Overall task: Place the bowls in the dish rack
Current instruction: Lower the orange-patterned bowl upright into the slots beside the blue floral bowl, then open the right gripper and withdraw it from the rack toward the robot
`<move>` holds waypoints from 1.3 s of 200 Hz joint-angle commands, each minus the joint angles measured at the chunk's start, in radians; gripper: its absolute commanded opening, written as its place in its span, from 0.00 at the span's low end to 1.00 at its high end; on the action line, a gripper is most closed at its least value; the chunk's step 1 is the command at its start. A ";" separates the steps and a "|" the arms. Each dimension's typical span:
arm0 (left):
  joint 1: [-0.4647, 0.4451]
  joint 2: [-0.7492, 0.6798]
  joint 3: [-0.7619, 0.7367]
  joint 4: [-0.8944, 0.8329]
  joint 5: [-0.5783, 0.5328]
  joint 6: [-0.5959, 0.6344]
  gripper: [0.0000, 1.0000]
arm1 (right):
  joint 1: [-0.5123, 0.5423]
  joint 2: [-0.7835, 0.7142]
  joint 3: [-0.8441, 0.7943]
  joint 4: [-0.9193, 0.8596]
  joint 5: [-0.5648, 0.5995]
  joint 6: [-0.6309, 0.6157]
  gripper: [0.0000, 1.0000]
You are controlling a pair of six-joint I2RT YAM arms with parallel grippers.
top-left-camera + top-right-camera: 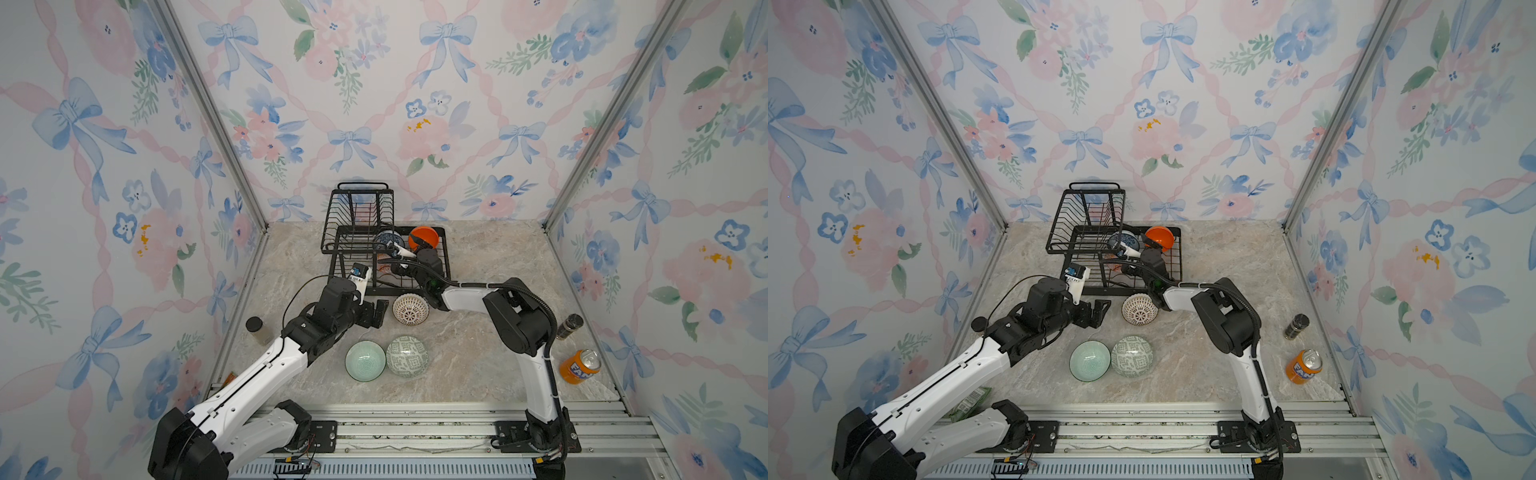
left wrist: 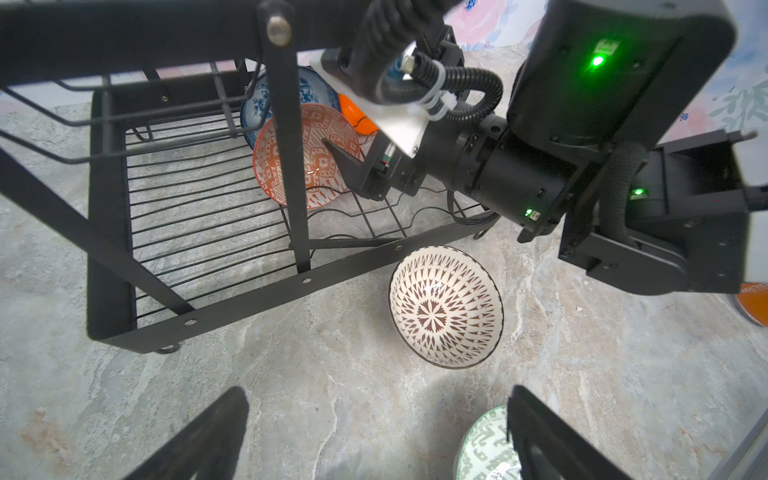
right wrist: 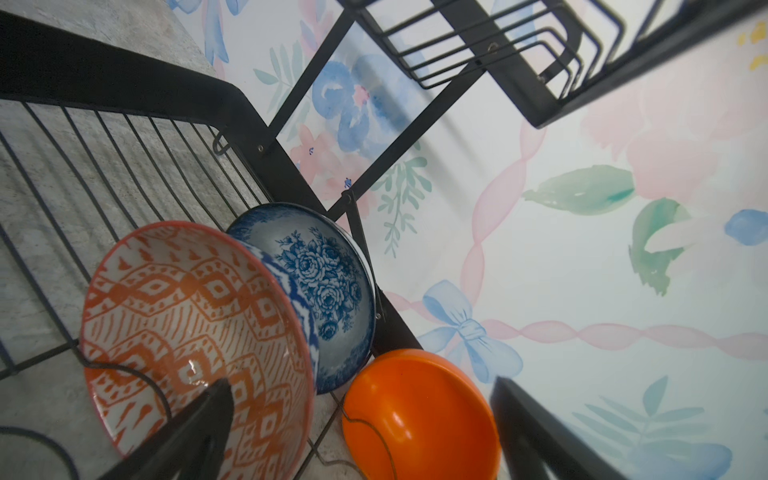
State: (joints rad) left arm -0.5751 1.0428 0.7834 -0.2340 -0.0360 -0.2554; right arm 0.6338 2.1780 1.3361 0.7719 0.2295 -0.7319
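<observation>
Right gripper (image 3: 361, 384) stands wide open and empty at the orange-white bowl (image 3: 187, 316) propped in the dish rack (image 2: 110, 216); left gripper (image 2: 378, 395) hangs wide open, empty, above the desk (image 2: 62, 257).

The dish rack (image 1: 358, 216) is standing at the back of the marble table (image 1: 478, 374), and the right gripper (image 1: 404, 254) is reaching into its lower tray, where a blue-patterned bowl (image 1: 388, 240) and a plain orange bowl (image 1: 428, 235) are leaning on edge (the arm is hiding much of the tray). The left gripper (image 1: 376, 316) is hovering, jaws parted and empty, just beside a white lattice bowl (image 1: 410, 309) standing upright before the rack. Nearer the front, a pale green bowl (image 1: 365, 360) and a grey-green geometric bowl (image 1: 407, 357) are sitting side by side, touching. An orange soda can (image 1: 579, 365) is standing well apart on the right.
</observation>
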 commanded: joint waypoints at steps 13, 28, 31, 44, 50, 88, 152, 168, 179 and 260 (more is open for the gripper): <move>0.002 0.005 -0.009 -0.001 0.000 -0.005 0.98 | -0.012 -0.081 -0.042 -0.005 0.004 0.062 0.97; 0.003 0.005 -0.007 -0.001 -0.002 -0.005 0.98 | -0.016 -0.103 -0.058 -0.023 -0.005 0.083 0.97; 0.002 0.006 -0.008 -0.001 -0.002 -0.004 0.98 | -0.016 -0.108 -0.061 -0.027 -0.008 0.086 0.97; 0.002 0.007 -0.008 -0.001 -0.005 -0.005 0.98 | -0.019 -0.127 -0.074 -0.041 -0.014 0.103 0.97; 0.003 0.009 -0.006 0.000 -0.006 -0.004 0.98 | -0.020 -0.135 -0.079 -0.044 -0.017 0.107 0.97; 0.003 0.010 -0.003 -0.001 -0.011 -0.008 0.98 | -0.025 -0.199 -0.137 -0.068 -0.015 0.127 0.97; 0.003 0.021 -0.003 -0.002 -0.006 -0.016 0.98 | -0.029 -0.330 -0.267 -0.094 0.026 0.180 0.97; 0.003 0.020 -0.003 -0.001 -0.010 -0.020 0.98 | -0.035 -0.376 -0.284 -0.144 0.033 0.214 0.97; 0.003 0.020 -0.004 0.000 -0.011 -0.022 0.98 | -0.042 -0.411 -0.295 -0.181 0.038 0.245 0.97; 0.001 0.028 0.006 -0.002 -0.021 -0.025 0.98 | -0.054 -0.721 -0.292 -0.633 0.105 0.489 0.97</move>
State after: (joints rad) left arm -0.5755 1.0592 0.7834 -0.2340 -0.0406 -0.2665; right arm 0.5900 1.5352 1.0336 0.3443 0.2951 -0.3752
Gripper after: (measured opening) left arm 0.980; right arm 0.967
